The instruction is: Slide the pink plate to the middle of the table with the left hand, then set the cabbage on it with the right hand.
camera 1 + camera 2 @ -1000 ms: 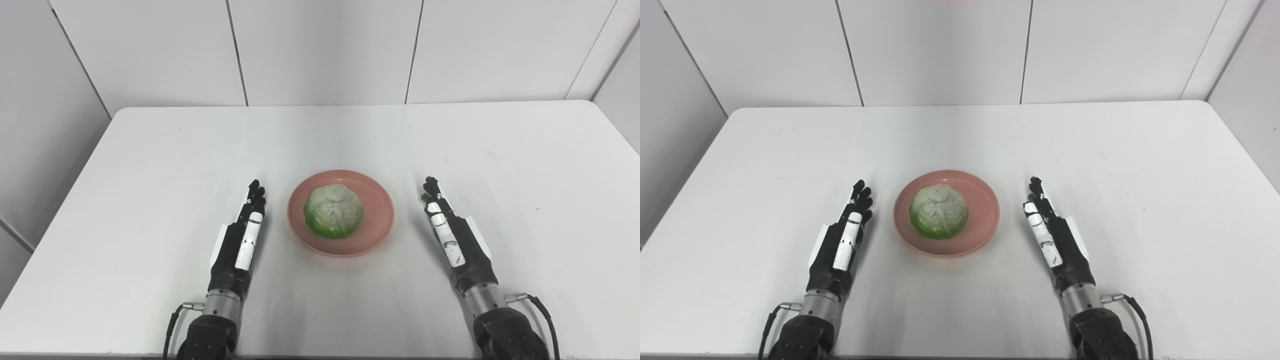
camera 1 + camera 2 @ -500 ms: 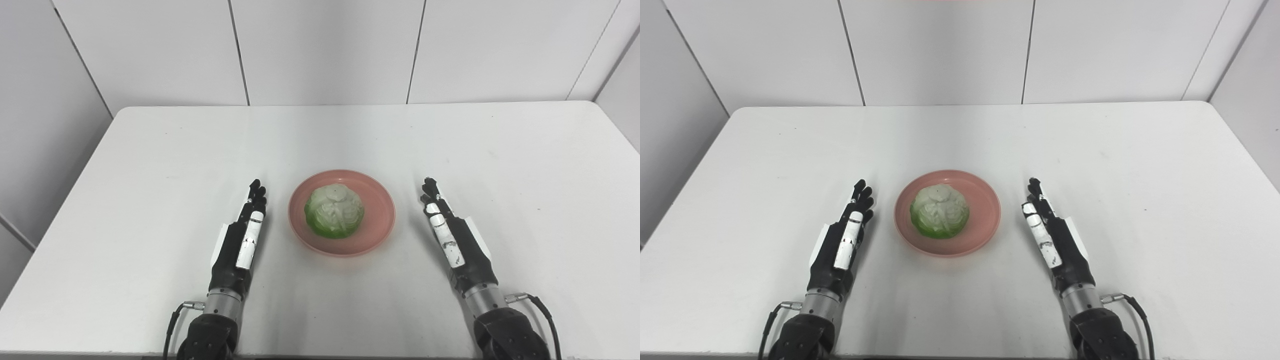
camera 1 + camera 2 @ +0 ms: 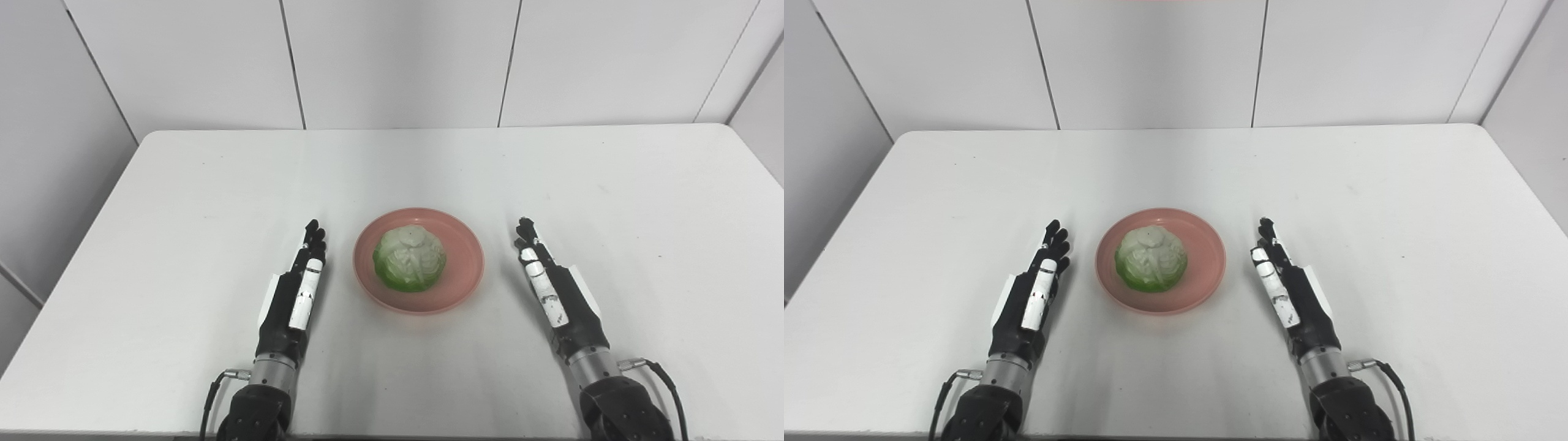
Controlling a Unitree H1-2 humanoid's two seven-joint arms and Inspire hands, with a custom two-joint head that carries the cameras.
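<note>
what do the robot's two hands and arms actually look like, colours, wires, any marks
Both the left hand and right hand are black, with slim black fingers and a white, black-speckled panel along the inner edge. A white plate sits on each outer side. Each wrist has a silver metal cuff, then a bulkier black forearm. A thin black cable with a metal plug loops out at each wrist. No sleeves.

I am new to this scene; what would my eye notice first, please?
First, the green cabbage sitting on the pink plate near the middle of the white table. Then the two dark hands, left hand and right hand, open and flanking the plate without touching it.
</note>
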